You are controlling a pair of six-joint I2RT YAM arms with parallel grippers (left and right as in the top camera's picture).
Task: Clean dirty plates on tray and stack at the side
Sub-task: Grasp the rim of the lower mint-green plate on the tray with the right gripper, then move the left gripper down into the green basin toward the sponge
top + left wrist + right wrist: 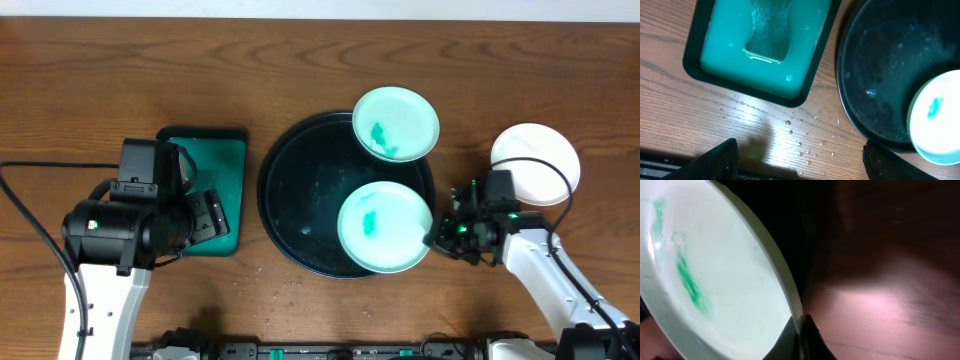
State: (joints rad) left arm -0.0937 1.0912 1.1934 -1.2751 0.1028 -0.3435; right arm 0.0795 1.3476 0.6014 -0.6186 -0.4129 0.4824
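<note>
Two fingers (816,345) of right gripper (437,238) pinch smeared mint plate (385,227) at its rim on black tray (290,190); left gripper (800,160) hangs open, empty.

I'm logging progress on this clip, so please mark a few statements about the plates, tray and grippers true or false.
1. The far mint plate and near mint plate both carry teal smears. True.
2. The white plate lies on the black tray. False: it sits on the table, right of that tray.
3. The left gripper holds the sponge. False: it is open, and the sponge lies in the green tray.
4. The right gripper pinches the near mint plate's rim. True.
</note>
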